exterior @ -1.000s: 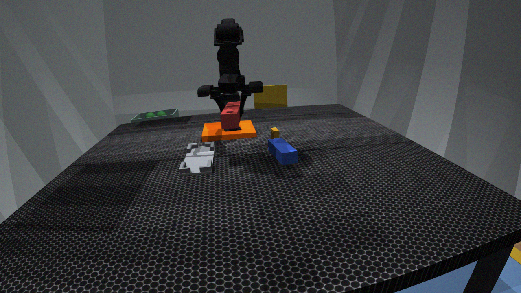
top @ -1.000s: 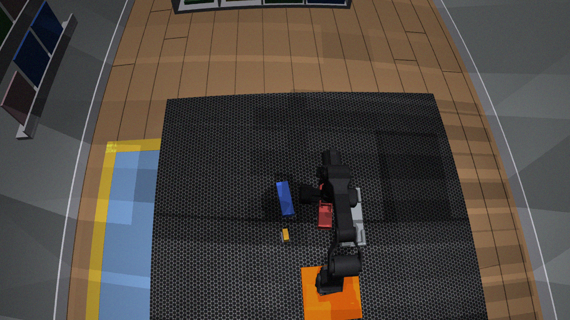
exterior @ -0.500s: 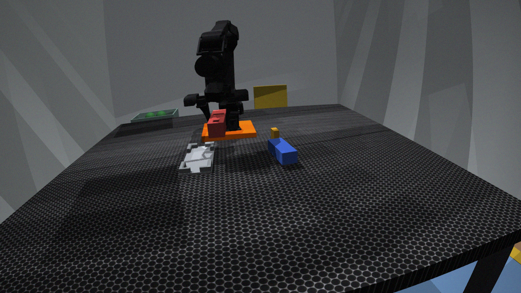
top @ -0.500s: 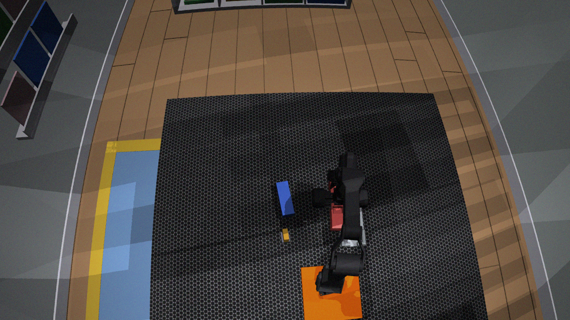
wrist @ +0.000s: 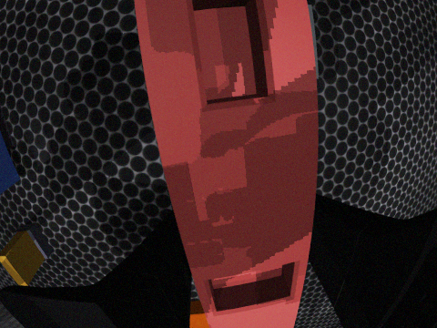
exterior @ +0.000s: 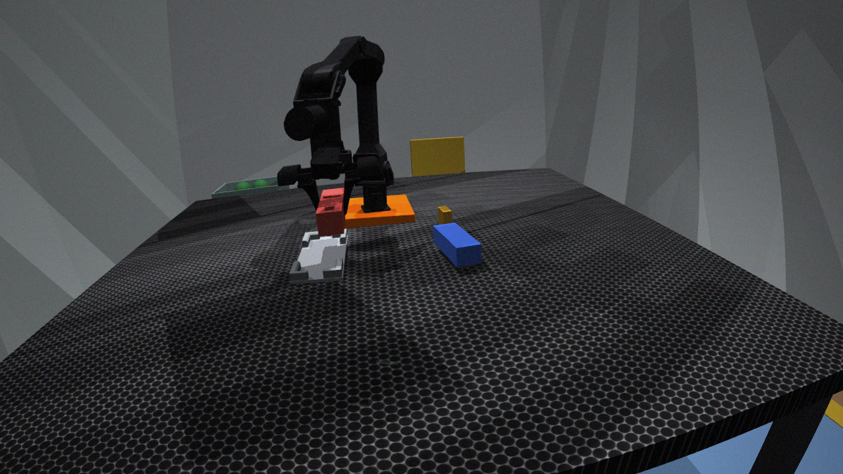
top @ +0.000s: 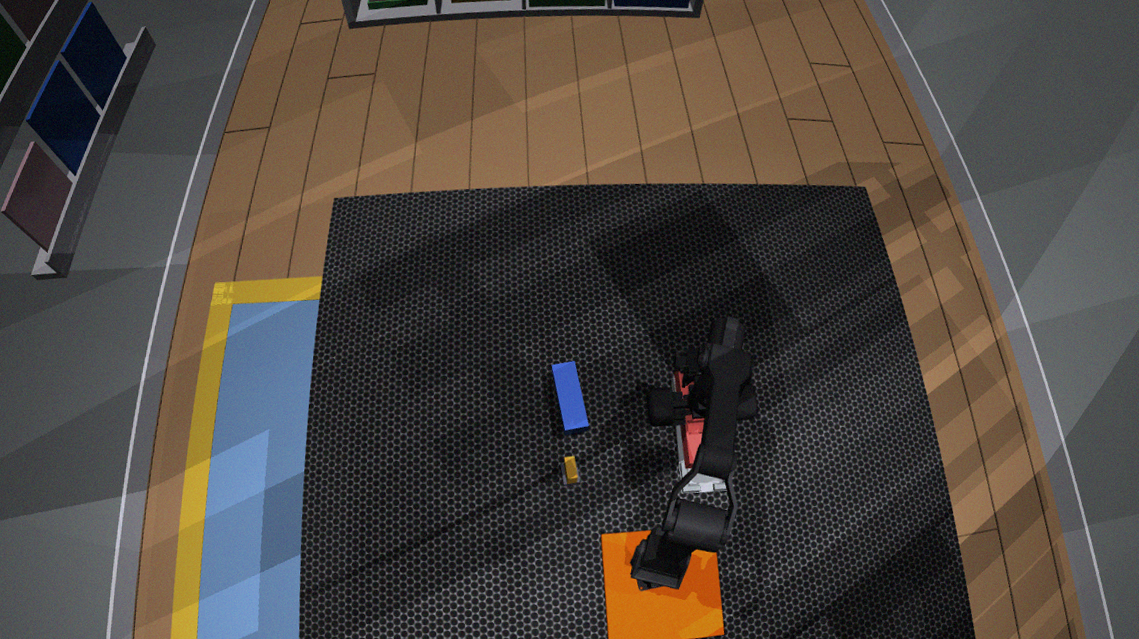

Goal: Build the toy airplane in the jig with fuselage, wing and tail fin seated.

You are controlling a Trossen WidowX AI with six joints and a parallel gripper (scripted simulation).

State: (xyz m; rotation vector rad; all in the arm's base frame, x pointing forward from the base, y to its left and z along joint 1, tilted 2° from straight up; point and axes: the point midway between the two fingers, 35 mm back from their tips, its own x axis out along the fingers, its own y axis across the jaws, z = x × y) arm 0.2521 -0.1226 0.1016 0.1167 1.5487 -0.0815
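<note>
Red fuselage, gripped by pincer.

Long block, two rectangular sockets on top; raised above grey cradle, inward from table's edges.
</note>
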